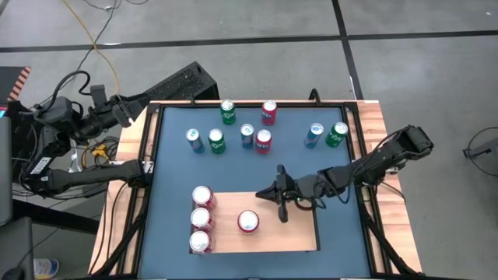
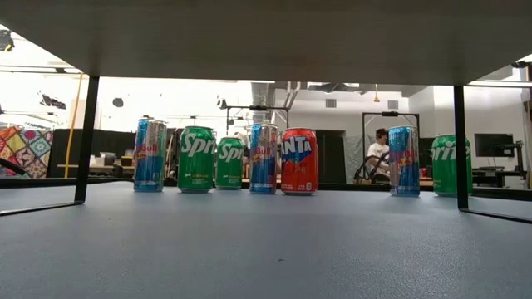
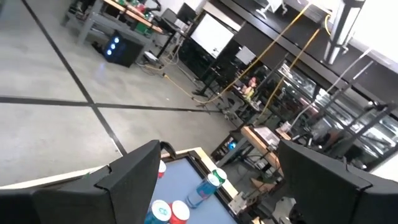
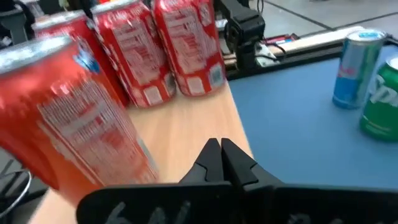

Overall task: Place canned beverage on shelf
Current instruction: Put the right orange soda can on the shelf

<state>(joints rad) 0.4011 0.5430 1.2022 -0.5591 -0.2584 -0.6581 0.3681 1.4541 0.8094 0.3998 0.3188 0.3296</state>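
seen from above, the right gripper (image 1: 281,204) hangs over the shelf (image 1: 296,233), its jaws pressed together and holding nothing, just beside a lone red can (image 1: 248,222) standing on the board. three more red cans (image 1: 201,218) stand in a column at the board's left edge. eight cans (image 1: 263,140) wait on the blue mat (image 1: 175,167) beyond the board. the left gripper (image 1: 124,109) is parked off the table's far left corner.

at table height, a row of cans stands across the mat: blue, green, and a red one (image 2: 298,161); a person (image 2: 378,154) sits far behind. neither gripper shows here.

the left wrist view looks out into the room past its own fingers (image 3: 134,174), which stand spread with nothing between them.

the right wrist view has closed fingertips (image 4: 219,163) over the pale board, the lone red can (image 4: 74,118) close alongside, a blue can (image 4: 354,59) off on the mat.

by my reading one can is just placed; next calls for reaching to the mat, opening, and gripping another can.
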